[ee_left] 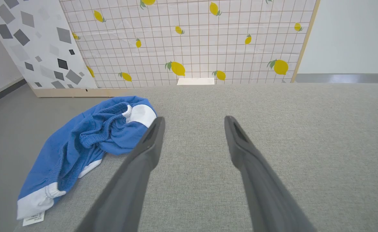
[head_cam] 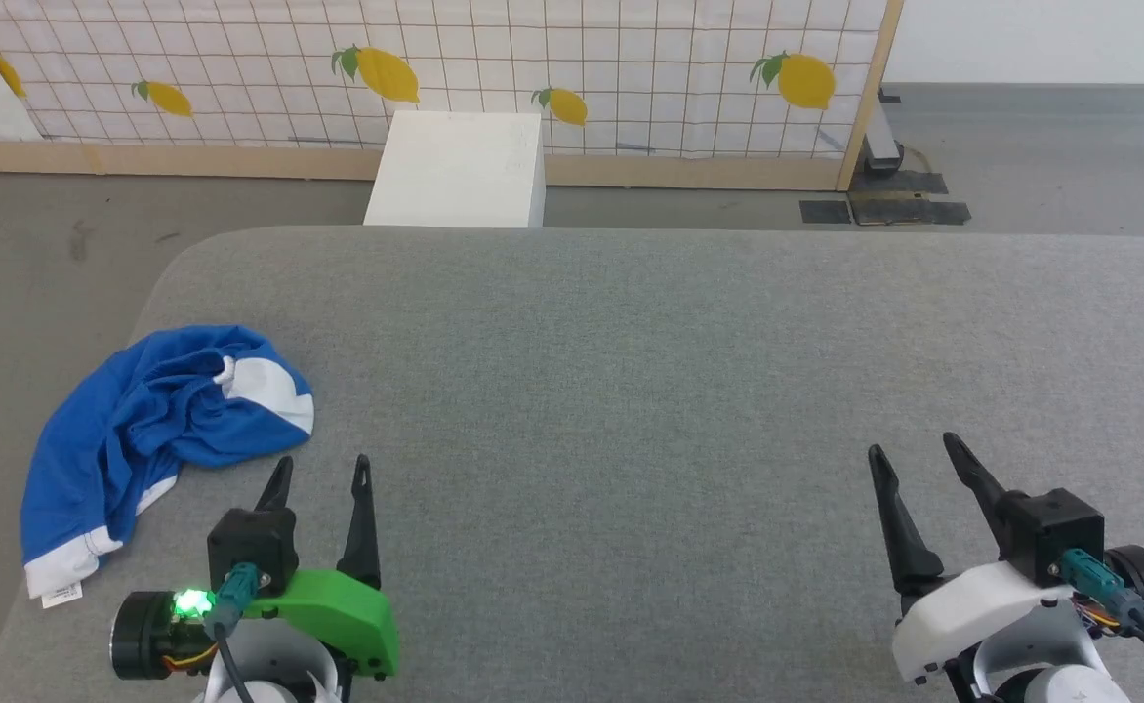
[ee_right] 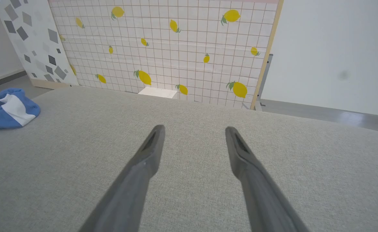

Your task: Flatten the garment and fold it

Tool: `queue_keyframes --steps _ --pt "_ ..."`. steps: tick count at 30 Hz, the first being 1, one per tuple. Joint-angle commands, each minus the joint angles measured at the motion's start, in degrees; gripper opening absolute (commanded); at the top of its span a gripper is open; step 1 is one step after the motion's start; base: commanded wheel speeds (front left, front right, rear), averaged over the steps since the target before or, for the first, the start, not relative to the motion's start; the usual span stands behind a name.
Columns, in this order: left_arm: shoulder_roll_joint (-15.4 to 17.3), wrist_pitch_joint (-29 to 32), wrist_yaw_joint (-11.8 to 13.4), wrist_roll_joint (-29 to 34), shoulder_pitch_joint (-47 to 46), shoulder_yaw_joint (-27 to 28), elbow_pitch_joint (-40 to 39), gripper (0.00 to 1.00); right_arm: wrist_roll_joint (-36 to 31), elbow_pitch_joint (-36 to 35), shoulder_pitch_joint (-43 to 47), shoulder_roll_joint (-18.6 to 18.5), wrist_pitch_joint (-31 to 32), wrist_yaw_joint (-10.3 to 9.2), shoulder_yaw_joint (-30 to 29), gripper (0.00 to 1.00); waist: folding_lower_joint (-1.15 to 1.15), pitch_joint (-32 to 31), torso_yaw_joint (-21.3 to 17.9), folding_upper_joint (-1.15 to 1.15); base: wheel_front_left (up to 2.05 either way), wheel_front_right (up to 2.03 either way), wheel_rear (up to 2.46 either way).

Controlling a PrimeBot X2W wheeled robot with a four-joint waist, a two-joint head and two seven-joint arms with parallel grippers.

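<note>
With left gripper [head_cam: 323, 459] and right gripper [head_cam: 911, 444] both spread and empty, the left should probably pinch the crumpled garment [head_cam: 143, 430] at ten o'clock — then drag it centreward.

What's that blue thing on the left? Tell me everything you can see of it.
A royal blue garment of soft knit fabric with white trim bands and a small white tag at its near end. It lies crumpled at the left edge of the grey fabric-covered surface, touching nothing else.

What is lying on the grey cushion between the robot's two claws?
Nothing. In the head view the grey cushion is bare between the left gripper and the right gripper; the garment lies crumpled at its left edge.
</note>
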Motion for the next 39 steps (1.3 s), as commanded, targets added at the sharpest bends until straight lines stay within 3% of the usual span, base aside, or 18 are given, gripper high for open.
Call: queue_keyframes --steps 1,39 --pt "0.0 -0.7 0.4 -0.5 -0.2 -0.4 0.3 1.0 0.7 0.4 0.3 0.0 -0.7 -0.01 -0.1 1.0 0.0 0.0 0.1 0.0 0.0 0.0 0.0" --pt "-0.1 -5.1 3.5 -3.5 1.0 -2.7 1.9 1.0 5.2 3.9 0.9 0.0 -5.2 -0.03 1.9 1.0 0.0 -0.2 8.1 0.0 0.0 0.0 0.0"
